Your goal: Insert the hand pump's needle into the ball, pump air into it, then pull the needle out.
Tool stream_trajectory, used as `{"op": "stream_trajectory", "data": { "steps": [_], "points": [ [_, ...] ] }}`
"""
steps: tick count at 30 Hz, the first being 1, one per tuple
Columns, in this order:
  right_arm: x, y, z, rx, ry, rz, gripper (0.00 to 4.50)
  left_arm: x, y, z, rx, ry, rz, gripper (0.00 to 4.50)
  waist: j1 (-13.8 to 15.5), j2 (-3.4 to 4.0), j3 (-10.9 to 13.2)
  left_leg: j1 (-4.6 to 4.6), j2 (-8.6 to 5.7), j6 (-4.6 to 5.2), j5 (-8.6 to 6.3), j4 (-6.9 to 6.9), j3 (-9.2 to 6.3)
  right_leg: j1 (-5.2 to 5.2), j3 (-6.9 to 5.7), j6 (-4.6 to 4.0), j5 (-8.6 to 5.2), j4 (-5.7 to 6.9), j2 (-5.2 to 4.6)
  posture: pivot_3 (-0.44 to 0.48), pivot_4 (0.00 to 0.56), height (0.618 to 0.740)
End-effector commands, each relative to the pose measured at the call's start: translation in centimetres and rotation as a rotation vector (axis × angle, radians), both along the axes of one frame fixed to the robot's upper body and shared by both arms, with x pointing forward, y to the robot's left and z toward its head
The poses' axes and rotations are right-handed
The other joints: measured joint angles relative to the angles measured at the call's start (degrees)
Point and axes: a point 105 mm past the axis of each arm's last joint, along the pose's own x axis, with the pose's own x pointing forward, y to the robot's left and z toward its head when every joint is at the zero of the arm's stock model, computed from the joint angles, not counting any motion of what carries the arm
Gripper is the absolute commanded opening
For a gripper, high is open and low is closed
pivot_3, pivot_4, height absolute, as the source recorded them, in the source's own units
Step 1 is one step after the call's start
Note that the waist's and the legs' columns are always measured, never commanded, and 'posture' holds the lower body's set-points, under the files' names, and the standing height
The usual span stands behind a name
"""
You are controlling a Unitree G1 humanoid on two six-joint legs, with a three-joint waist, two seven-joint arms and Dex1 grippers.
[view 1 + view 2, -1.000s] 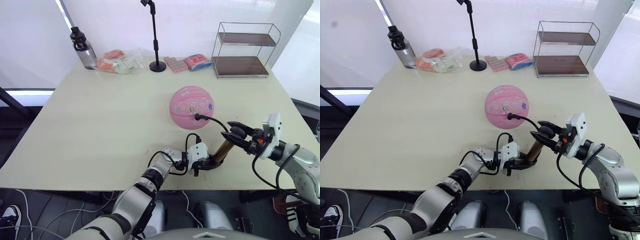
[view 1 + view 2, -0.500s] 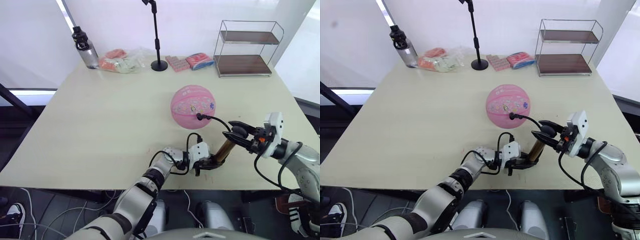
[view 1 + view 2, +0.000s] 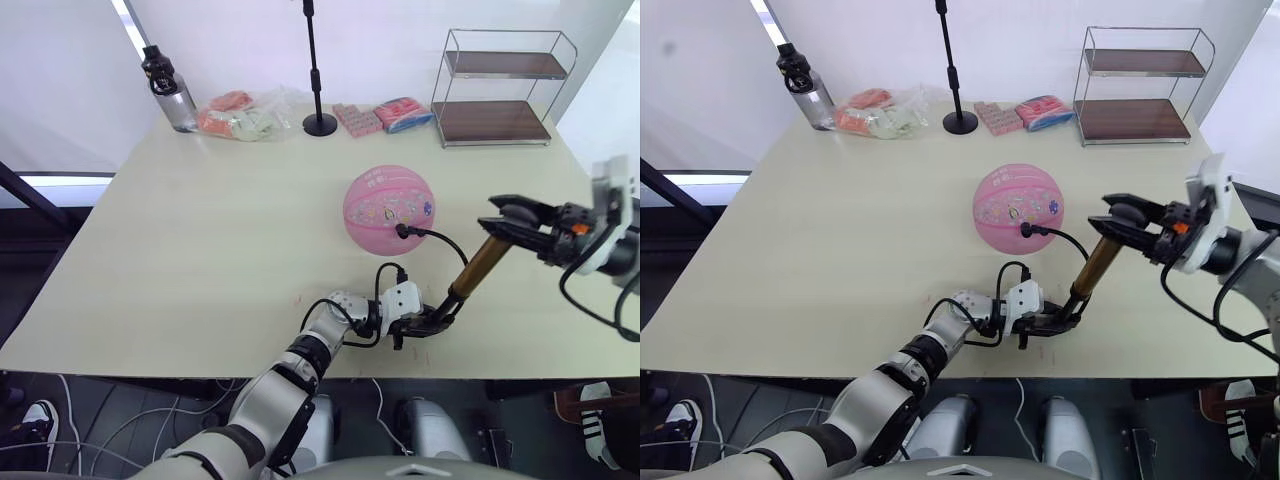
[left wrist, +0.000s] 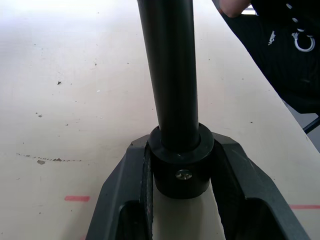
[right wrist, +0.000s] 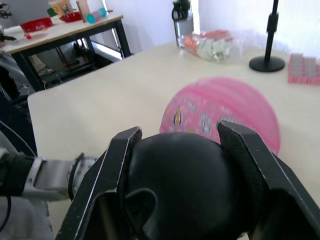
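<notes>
The pink ball (image 3: 389, 208) rests on the table to the right of centre. A black hose (image 3: 440, 244) curves from the hand pump to a small black fitting (image 3: 401, 232) seated at the ball's valve; the needle itself is hidden inside. The hand pump (image 3: 482, 264) stands tilted, its bronze barrel raised above a black lower tube. My left gripper (image 3: 427, 320) is shut on the pump's black bottom collar (image 4: 181, 172) at the table surface. My right gripper (image 3: 498, 215) is shut on the pump's round black handle (image 5: 187, 185), to the right of the ball.
Along the far edge stand a dark bottle (image 3: 164, 90), a bag of packets (image 3: 241, 114), a black stand pole (image 3: 314, 70), pink packets (image 3: 382, 115) and a two-tier wire shelf (image 3: 501, 85). The table's near edge (image 3: 200, 360) runs just behind my left gripper.
My right gripper has risen and moved right with the handle, drawing the pump out longer and exposing its black lower tube. Left gripper and ball stay put; the camera shifted slightly.
</notes>
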Motion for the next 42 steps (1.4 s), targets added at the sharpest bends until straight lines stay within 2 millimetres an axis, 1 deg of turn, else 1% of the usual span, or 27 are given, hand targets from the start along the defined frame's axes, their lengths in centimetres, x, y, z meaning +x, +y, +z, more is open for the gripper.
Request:
{"op": "stream_trajectory", "data": {
  "steps": [1,3,5,7,8,12,14,18,20,21,22,23,25,29,33,39,42],
  "points": [
    [-1.6,0.0,4.4,0.056,-0.114,0.072,1.89,-1.2,2.8,-4.2,0.165,0.107,0.039,1.10,0.0,-0.02,0.0,0.00,0.00,0.00,0.00,0.00,0.01,0.00,0.00,0.00,0.00,0.00,0.00,0.000,0.150,0.740],
    [-1.7,-0.3,5.4,0.038,-0.136,0.064,1.89,-1.2,2.8,-4.2,0.165,0.106,0.038,1.10,0.0,-0.02,0.0,-0.01,0.00,0.00,0.00,0.01,0.01,-0.01,0.00,0.00,0.00,0.00,0.00,0.000,0.150,0.740],
    [-1.8,-0.3,5.9,0.024,-0.151,0.058,1.89,-1.2,2.8,-4.2,0.165,0.106,0.038,1.10,0.0,-0.02,0.1,-0.05,0.00,0.00,0.00,0.03,0.02,-0.06,0.01,0.00,0.00,0.00,-0.01,0.000,0.150,0.740],
    [-1.9,0.0,5.8,0.010,-0.151,0.062,1.89,-1.2,2.8,-4.2,0.164,0.106,0.037,1.10,0.0,-0.04,0.1,-0.06,0.00,0.00,0.00,0.03,0.02,-0.07,0.01,0.01,0.01,0.00,-0.01,0.000,0.150,0.740],
    [-2.1,0.3,5.3,0.000,-0.139,0.072,1.89,-1.2,2.8,-4.2,0.164,0.106,0.037,1.10,0.0,-0.04,0.1,-0.06,0.00,0.00,0.00,0.03,0.02,-0.07,0.01,0.01,0.01,0.00,-0.01,0.000,0.150,0.740],
    [-2.4,1.4,2.4,-0.017,-0.097,0.096,1.89,-1.2,2.6,-4.2,0.163,0.106,0.034,1.10,0.1,-0.11,0.0,-0.06,0.00,0.00,0.00,0.03,-0.02,-0.06,-0.01,0.01,0.00,0.00,0.00,0.000,0.150,0.740],
    [-2.2,1.8,1.6,-0.008,-0.114,0.083,1.89,-1.2,2.7,-4.2,0.164,0.106,0.035,1.10,0.0,-0.19,0.0,-0.01,0.01,0.00,0.00,0.03,0.00,-0.02,0.00,0.01,0.01,0.00,0.01,0.000,0.150,0.740],
    [-2.4,2.7,-0.4,0.050,-0.067,0.090,1.89,-1.1,2.8,-4.2,0.166,0.105,0.037,1.10,-0.1,-0.30,-0.1,0.20,0.08,0.00,0.00,0.03,0.03,0.16,0.02,0.02,0.01,0.02,0.05,0.000,0.150,0.740],
    [-2.6,2.9,-2.4,0.040,-0.010,0.095,1.89,-1.1,2.8,-4.2,0.167,0.106,0.040,1.10,-0.1,-0.33,-0.1,0.27,0.12,0.00,0.00,0.03,0.03,0.21,0.03,0.02,0.01,0.03,0.07,0.000,0.150,0.740],
    [-2.7,3.2,-3.6,0.055,0.028,0.093,1.89,-1.1,2.9,-4.2,0.168,0.107,0.040,1.10,-0.1,-0.52,-0.3,0.27,0.13,0.00,0.00,0.03,0.02,0.21,0.02,0.02,0.01,0.03,0.08,0.000,0.150,0.740],
    [-3.0,3.5,-5.0,0.055,0.067,0.096,1.89,-1.1,3.0,-4.3,0.170,0.108,0.041,1.10,-0.1,-0.85,-0.6,0.28,0.15,0.00,0.00,0.00,-0.03,0.21,-0.01,0.01,0.00,0.04,0.12,0.000,0.150,0.740],
    [-3.2,3.8,-6.0,0.069,0.096,0.097,1.89,-1.1,3.0,-4.3,0.170,0.108,0.042,1.10,-0.1,-0.99,-0.9,0.31,0.22,-0.01,-0.01,-0.04,-0.11,0.24,-0.09,-0.01,-0.02,0.03,0.18,0.000,0.150,0.740],
    [-3.4,4.0,-7.4,0.070,0.126,0.097,1.89,-1.0,3.0,-4.3,0.171,0.108,0.043,1.10,-0.2,-0.97,-1.0,0.38,0.27,-0.01,-0.01,-0.07,-0.16,0.32,-0.13,-0.02,-0.03,0.02,0.18,0.000,0.150,0.740],
    [-3.6,4.5,-10.4,0.061,0.177,0.092,1.89,-1.0,3.1,-4.3,0.174,0.106,0.040,1.10,-0.2,-1.28,-1.2,0.48,0.51,-0.02,-0.02,-0.06,-0.19,0.44,-0.18,-0.13,-0.10,0.02,0.20,0.000,0.150,0.740],
    [-3.4,4.9,-12.5,0.057,0.191,0.078,1.89,-1.0,3.1,-4.2,0.175,0.105,0.039,1.10,-0.2,-1.17,-1.3,0.54,0.58,-0.03,-0.02,-0.08,-0.28,0.50,-0.25,-0.26,-0.17,0.02,0.22,0.000,0.150,0.740],
    [-3.4,5.2,-16.3,0.015,0.229,0.061,1.89,-0.9,3.1,-4.2,0.174,0.103,0.045,1.10,-0.2,-1.06,-1.3,0.53,0.55,-0.04,-0.03,-0.09,-0.29,0.50,-0.29,-0.22,-0.15,0.02,0.23,0.000,0.150,0.740],
    [-3.4,5.1,-17.5,0.006,0.246,0.055,1.89,-0.9,3.1,-4.2,0.174,0.105,0.048,1.10,-0.2,-1.04,-1.3,0.53,0.55,-0.04,-0.03,-0.09,-0.30,0.50,-0.30,-0.22,-0.15,0.02,0.23,0.000,0.150,0.740]
  ]
}}
